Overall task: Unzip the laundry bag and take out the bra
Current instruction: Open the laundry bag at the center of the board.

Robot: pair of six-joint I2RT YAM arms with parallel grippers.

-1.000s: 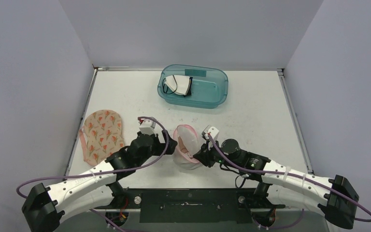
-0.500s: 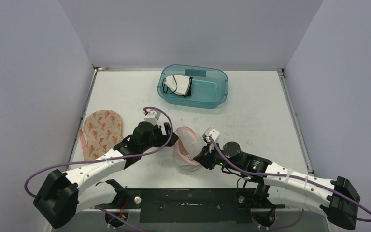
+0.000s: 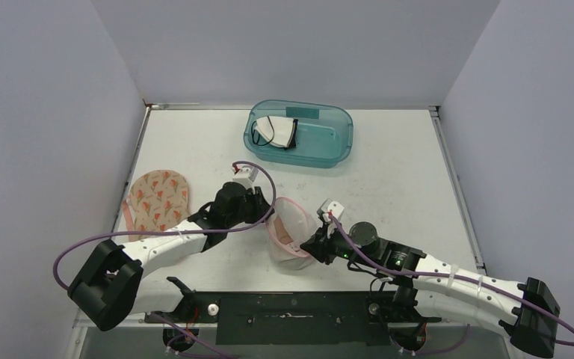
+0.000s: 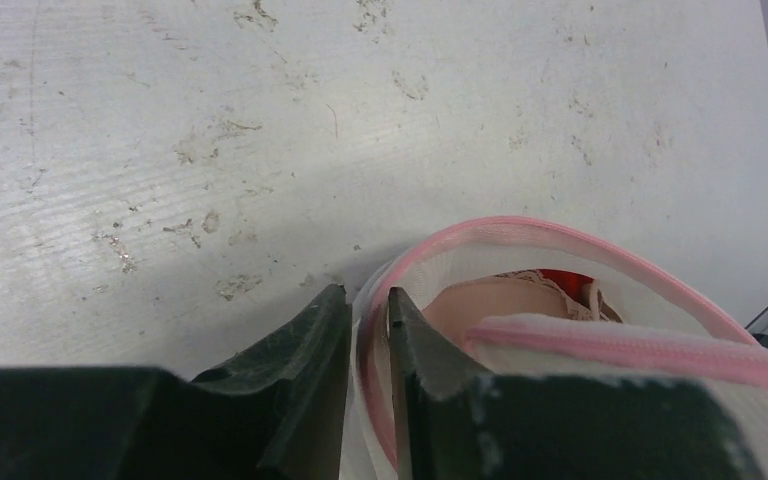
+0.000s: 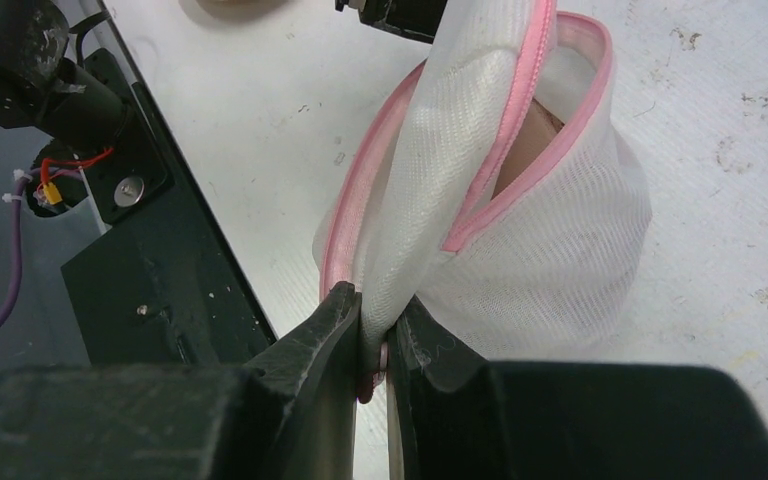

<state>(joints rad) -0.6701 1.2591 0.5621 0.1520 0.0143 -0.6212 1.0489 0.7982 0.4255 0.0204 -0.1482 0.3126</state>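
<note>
Mesh laundry bag (image 3: 293, 230), white with pink trim, was clamped mid-frame by left gripper (image 4: 368, 300) and right gripper (image 5: 375, 305); peach bra (image 4: 490, 298) was seen inside.

White mesh laundry bag (image 3: 296, 227), pink-trimmed; beige bra (image 4: 472, 299); teal tub (image 3: 341, 144); floral-patterned tan mitt (image 3: 158, 202).

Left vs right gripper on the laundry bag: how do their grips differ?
Left gripper pinches the laundry bag at its far-left rim; right gripper pinches its near-right edge. Left gripper holds the rim beside the opening showing the bra; right gripper holds a folded mesh flap. Both are shut on pink-trimmed mesh.
</note>
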